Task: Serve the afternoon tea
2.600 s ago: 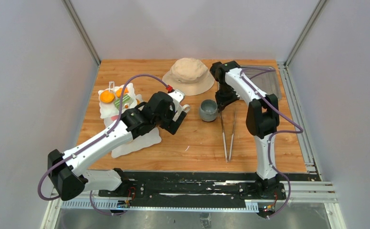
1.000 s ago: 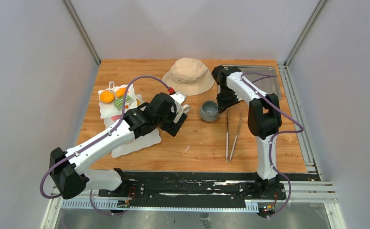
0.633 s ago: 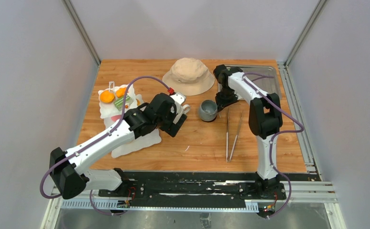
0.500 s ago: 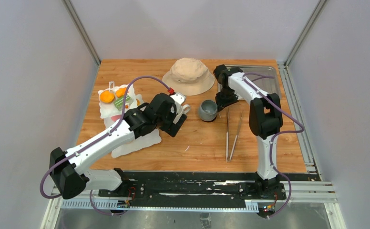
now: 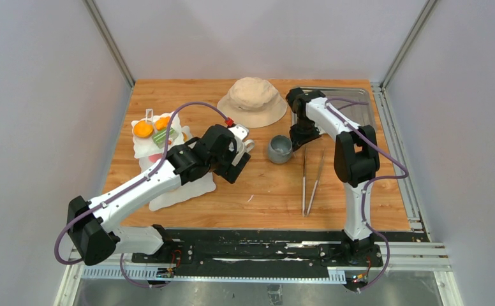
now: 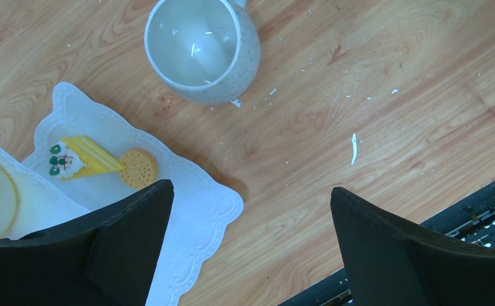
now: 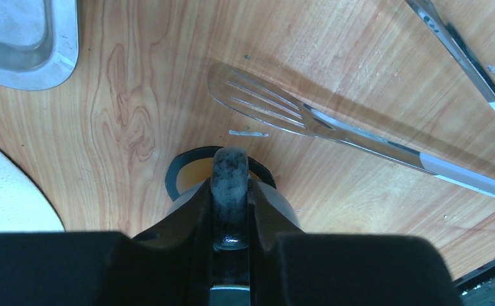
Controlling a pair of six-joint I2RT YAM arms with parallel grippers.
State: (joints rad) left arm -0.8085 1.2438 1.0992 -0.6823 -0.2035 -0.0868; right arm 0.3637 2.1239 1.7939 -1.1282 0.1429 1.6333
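Tongs were knocked aside as right gripper was settled, pinching grey mug by its handle; mug was left on table, unlifted; left gripper was spread above white mug

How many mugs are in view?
2. A white mug sits below the left gripper; a grey mug beside the tongs, handle pinched by the right gripper. No others visible.

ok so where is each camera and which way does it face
Top external: high behind the bases, looking down on the table; both arms show whole.
Left wrist: on the left arm, facing down at the white mug and stand; open left pincer frames them.
Right wrist: facing down along the right pincer, shut on the grey mug; tongs beyond.
Shared: top and right wrist both show the tongs.
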